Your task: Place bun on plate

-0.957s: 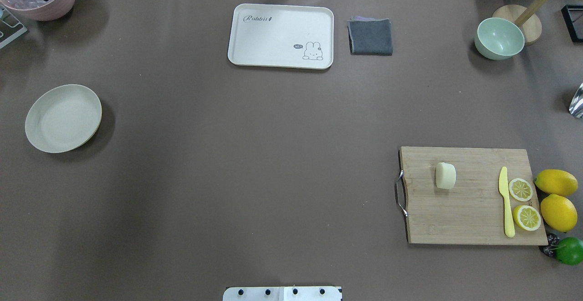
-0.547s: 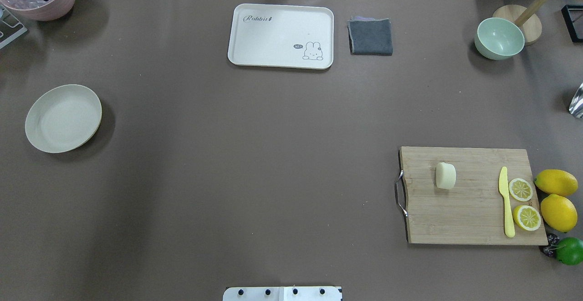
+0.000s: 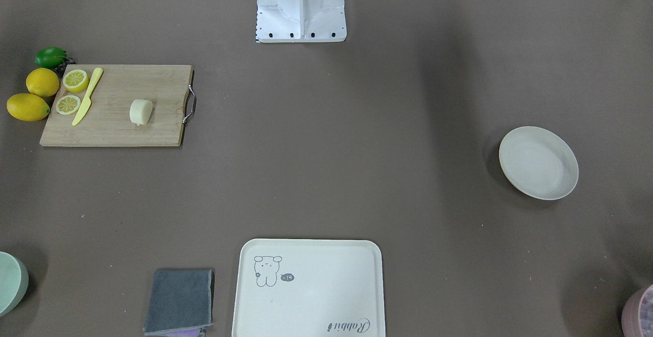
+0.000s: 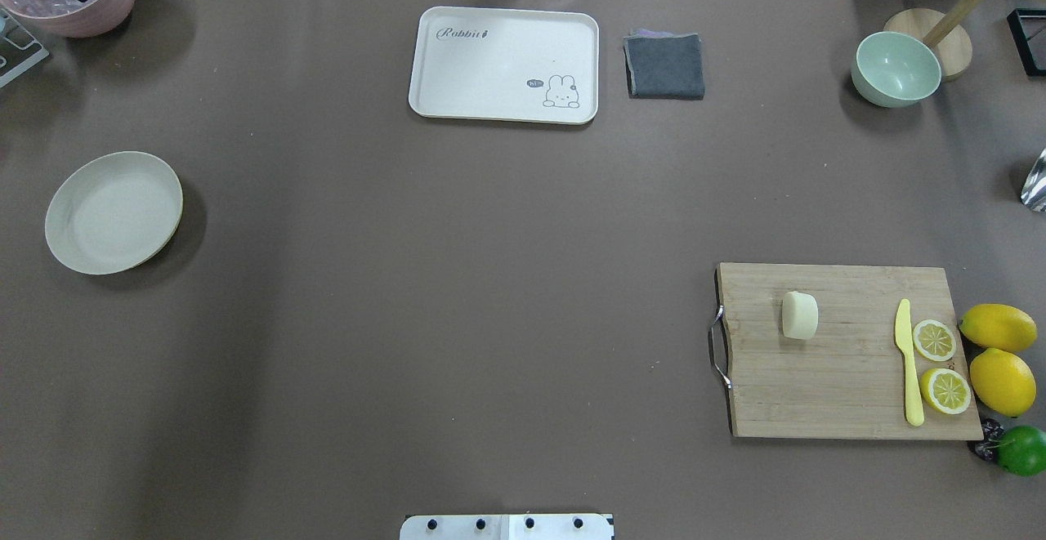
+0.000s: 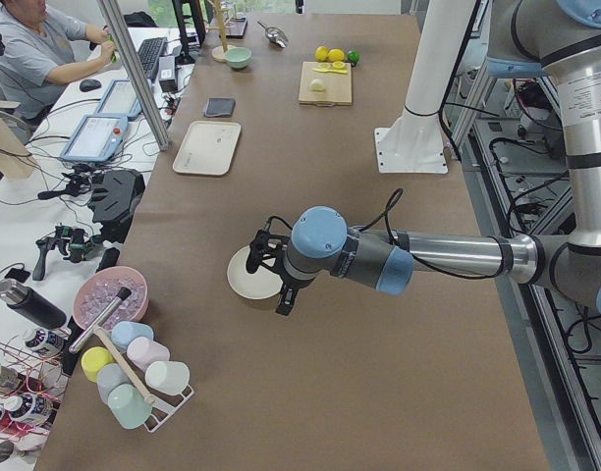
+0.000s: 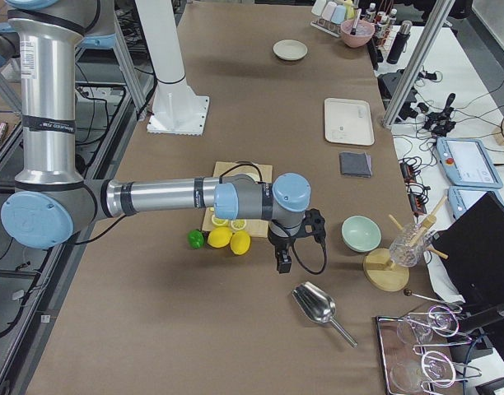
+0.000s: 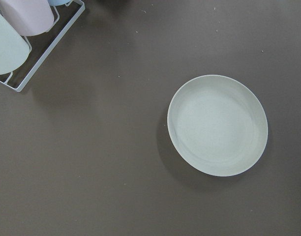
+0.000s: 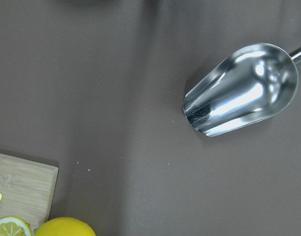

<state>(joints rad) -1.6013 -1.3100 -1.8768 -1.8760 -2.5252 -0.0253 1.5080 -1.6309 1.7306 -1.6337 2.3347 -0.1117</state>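
The bun [image 4: 799, 315], a small pale cream lump, lies on the wooden cutting board [image 4: 842, 377] at the near right; it also shows in the front-facing view [image 3: 141, 111]. The plate [image 4: 113, 212], round, off-white and bare, sits at the far left and fills the right half of the left wrist view [image 7: 218, 125]. My left gripper [image 5: 265, 267] hangs above the plate; it is open. My right gripper [image 6: 285, 262] hangs beyond the lemons, away from the board, and it is open too.
A yellow knife [image 4: 907, 363], two lemon halves [image 4: 934, 340], whole lemons [image 4: 1001, 381] and a lime [image 4: 1021, 449] crowd the board's right end. A rabbit tray [image 4: 504, 64], grey cloth [image 4: 664, 65] and green bowl [image 4: 896, 69] line the far edge. A metal scoop [image 8: 241, 88] lies below the right wrist.
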